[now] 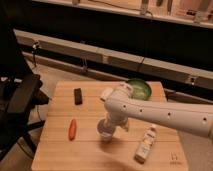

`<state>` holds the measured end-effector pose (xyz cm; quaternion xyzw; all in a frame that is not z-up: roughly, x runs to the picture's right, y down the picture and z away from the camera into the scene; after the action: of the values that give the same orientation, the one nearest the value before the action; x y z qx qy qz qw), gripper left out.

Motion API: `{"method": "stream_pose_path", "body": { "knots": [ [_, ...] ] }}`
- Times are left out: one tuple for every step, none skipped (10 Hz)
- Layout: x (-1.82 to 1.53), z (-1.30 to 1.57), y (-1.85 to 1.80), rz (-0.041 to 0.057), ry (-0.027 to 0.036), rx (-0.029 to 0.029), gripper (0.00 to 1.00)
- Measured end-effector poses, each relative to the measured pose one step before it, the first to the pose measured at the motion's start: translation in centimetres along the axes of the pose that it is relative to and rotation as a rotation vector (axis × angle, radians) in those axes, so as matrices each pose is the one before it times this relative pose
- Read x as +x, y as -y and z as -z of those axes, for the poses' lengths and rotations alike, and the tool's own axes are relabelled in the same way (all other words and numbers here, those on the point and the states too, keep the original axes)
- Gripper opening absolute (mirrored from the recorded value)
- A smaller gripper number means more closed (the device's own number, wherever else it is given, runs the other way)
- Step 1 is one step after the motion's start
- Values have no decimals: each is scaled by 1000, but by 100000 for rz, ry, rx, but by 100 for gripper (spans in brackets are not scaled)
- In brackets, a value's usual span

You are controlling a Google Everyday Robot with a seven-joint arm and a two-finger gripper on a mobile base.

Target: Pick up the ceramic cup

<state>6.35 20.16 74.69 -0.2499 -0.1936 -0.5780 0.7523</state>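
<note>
The ceramic cup point(105, 133) is small and white and stands upright on the wooden table point(60, 150), near its middle front. My gripper point(109, 124) points down right over the cup and hides its upper part. The white arm point(165, 116) reaches in from the right edge of the view. I cannot tell whether the gripper touches the cup.
A green bowl point(142, 89) stands at the table's back right, partly behind the arm. A white labelled bottle point(146, 145) lies at the front right. A red-orange object point(72, 128) lies left of the cup, and a black block point(78, 96) lies behind it. A dark chair point(21, 97) stands left of the table.
</note>
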Motion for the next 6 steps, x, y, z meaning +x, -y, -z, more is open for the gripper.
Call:
{"method": "stream_pose_path", "body": {
  "knots": [
    [30,-582,193,202,-179,270,46],
    [71,-302,140,-2,-101,428,36],
    [189,211,77,-137,-233,488,25],
    [137,643,78,339,-21,298,17],
    [225,998,-22,224,-94,1,12],
    [19,485,-158,-253,475,-339,12]
  ]
}}
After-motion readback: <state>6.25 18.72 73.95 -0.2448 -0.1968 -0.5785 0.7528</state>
